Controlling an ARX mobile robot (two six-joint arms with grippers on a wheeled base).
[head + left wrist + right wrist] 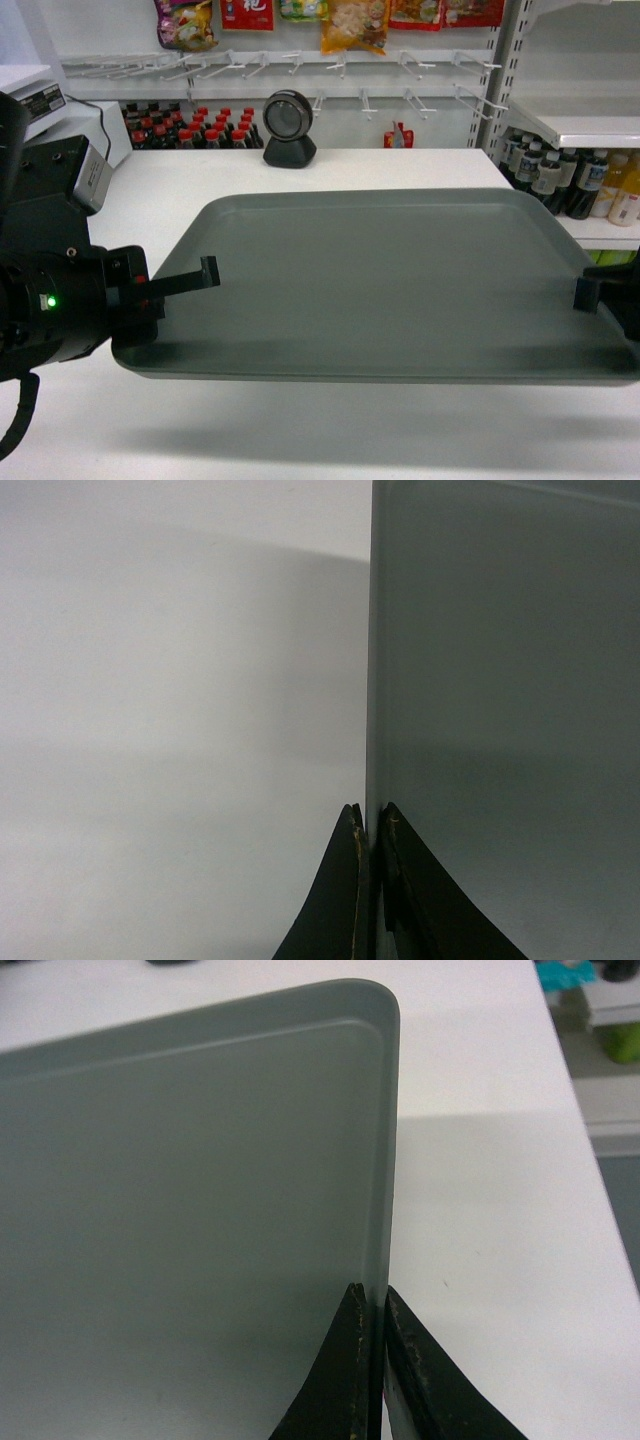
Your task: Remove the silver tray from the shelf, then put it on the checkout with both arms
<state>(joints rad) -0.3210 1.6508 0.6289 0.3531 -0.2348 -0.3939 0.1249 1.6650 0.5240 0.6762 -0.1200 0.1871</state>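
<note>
Silver tray: the silver tray point(390, 280) is held in the air above the checkout point(330, 170), flat side up, with a soft shadow under its near edge.
Left gripper: the left gripper point(205, 272) is closed tight on the left rim of the tray; in the left wrist view its two fingers point(345, 880) pinch the thin edge with no gap.
Right gripper: the right gripper point(585, 292) is clamped on the right rim in the same way. In the head view only one fingertip shows; the rest of that arm is cut off by the frame.
Left arm: its black wrist with a green light point(47, 301) fills the near left corner and leaves the tray's near left corner in view.
Shelf: the shelf point(590, 128) stands far right, with bottles below it; their labels are too small to read.
Far side: a black round device point(290, 128) stands on the far part of the checkout.
</note>
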